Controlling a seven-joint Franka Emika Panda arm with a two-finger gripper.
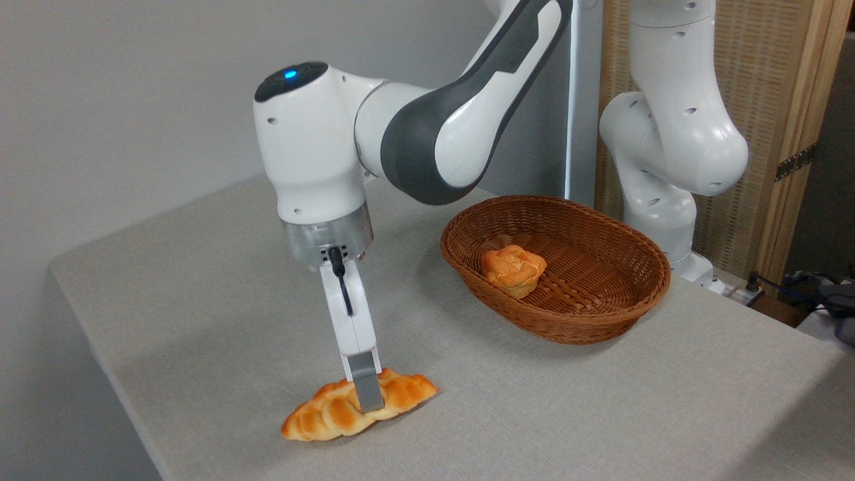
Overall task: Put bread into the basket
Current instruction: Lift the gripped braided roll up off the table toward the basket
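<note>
Golden-orange braided loaf (359, 407) lies on the grey cloth-covered table (200, 300), near the front edge and well apart from the oval wicker basket (628, 314), which stands up and to the right of it. Your gripper (366, 399) is lowered onto the loaf's middle. One grey finger (365, 389) shows in front of the bread; the other is hidden behind it, so you cannot tell from this view whether the jaws are already pressed on the loaf or merely straddle it.

Note the key relation: the loaf's long axis runs from lower left to upper right, rising slightly toward the basket, and the visible finger crosses that axis near its midpoint. A grasp there takes the loaf across its narrow width and should leave it roughly balanced, both pointed ends free.

The basket already holds a small round knotted bun (512, 268) on its left side; the floor to the right of the bun is bare. You would probably lift first, then carry right and back over the near rim.
</note>
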